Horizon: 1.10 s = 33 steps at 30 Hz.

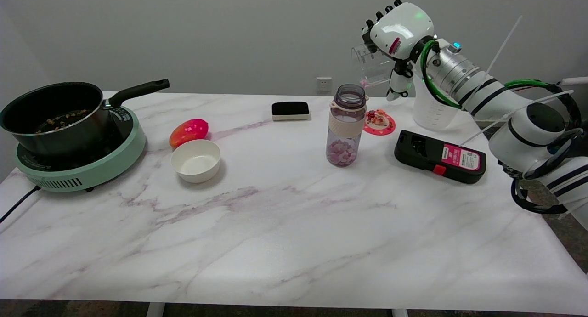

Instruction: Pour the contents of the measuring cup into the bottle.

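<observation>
The right hand point(398, 34) hangs in the air over the far right part of the worktop point(285, 225), its fingers wrapped round a clear measuring cup point(370, 64). The cup is lifted well clear of the surface and tipped onto its side, with its long axis near level and its mouth facing left, toward the bottle point(347, 126). I can see a touch of pink low inside the cup, near its mouth, but how much is left in it I cannot tell through the clear wall.

The bottle stands upright near the middle of the worktop, toward the far edge, its mouth open and a heap of pink and pale pieces lying in its bottom. From the hand it lies down and to the left. The cup's mouth looks to sit above the bottle's rim and a little to the right of it, not squarely over it, though depth is hard to read from here.

That offset is what matters, I think: anything spilling from the cup now could land beside the bottle, near the pink coaster point(379, 122), so the cup's lip would need to come over the opening first.

A second, bigger clear jug point(432, 112) stands behind the arm.
</observation>
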Motion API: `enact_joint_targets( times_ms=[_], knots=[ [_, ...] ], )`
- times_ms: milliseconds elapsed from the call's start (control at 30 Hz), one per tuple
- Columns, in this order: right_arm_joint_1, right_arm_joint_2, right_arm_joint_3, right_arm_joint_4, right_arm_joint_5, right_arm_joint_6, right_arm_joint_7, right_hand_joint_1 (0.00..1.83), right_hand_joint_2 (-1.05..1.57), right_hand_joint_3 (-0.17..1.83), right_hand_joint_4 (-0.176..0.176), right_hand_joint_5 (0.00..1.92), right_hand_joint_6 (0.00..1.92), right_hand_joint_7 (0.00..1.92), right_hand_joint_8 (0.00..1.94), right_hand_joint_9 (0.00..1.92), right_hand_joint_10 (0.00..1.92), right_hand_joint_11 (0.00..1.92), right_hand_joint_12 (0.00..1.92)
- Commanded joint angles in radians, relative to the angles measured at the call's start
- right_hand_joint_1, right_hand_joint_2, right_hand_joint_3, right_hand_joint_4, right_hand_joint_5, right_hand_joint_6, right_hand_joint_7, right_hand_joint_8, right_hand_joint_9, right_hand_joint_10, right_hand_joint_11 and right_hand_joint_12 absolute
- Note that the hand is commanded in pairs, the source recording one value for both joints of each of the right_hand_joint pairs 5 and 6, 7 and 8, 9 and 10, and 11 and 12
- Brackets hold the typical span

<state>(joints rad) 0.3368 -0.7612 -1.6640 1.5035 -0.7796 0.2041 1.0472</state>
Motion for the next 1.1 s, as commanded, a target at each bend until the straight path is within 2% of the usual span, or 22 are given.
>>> enact_joint_targets(
  times_ms=[33,1100],
  knots=[
    [0.006,0.006,-0.007,-0.006,-0.019,0.002,0.016,1.19,1.56,0.4,0.0,1.92,1.92,1.92,1.92,1.7,1.7,1.39,1.39],
    [0.003,0.017,-0.002,0.016,-0.068,0.019,0.034,1.18,1.57,0.34,0.0,1.92,1.92,1.92,1.92,1.71,1.71,1.4,1.4]
  ],
)
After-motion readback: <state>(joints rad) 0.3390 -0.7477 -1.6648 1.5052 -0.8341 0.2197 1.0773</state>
